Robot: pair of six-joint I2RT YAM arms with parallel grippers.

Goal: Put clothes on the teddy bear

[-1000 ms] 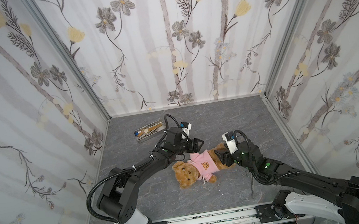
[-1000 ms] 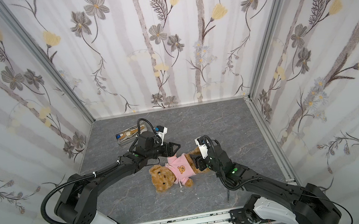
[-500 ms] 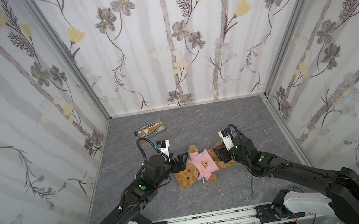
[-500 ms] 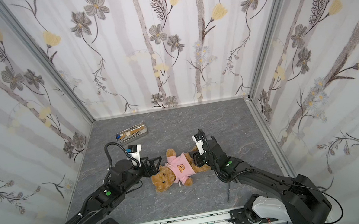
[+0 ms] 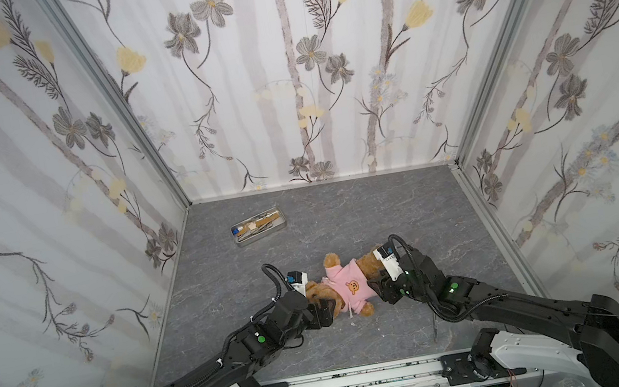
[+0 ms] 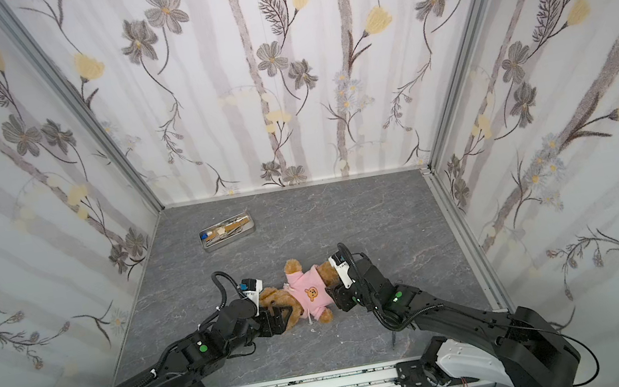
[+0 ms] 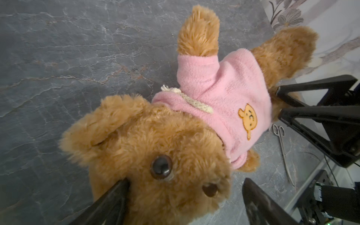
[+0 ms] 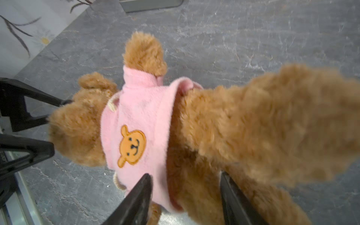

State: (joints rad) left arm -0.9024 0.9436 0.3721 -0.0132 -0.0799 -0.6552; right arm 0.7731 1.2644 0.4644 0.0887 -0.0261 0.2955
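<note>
Your teddy bear (image 7: 146, 140) lies on the bench (image 5: 345, 218), pink shirt (image 8: 136, 109) on. Left fingers (image 7: 115, 194) spread around its head, probably to steady it; right fingers (image 8: 142, 187) straddle the hem (image 8: 168, 116), pinching or not I cannot tell.

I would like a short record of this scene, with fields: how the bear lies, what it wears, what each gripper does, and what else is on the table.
Bear: teddy bear lies face up on the grey table
Clothing: pink shirt on its torso, both paws out of the sleeves
Left: left gripper open around the head, touching the fur on one side
Right: right gripper astride the shirt hem and a leg; grip unclear
Others: metal tray with tools at the back; thin ring-handled tool near the front
</note>
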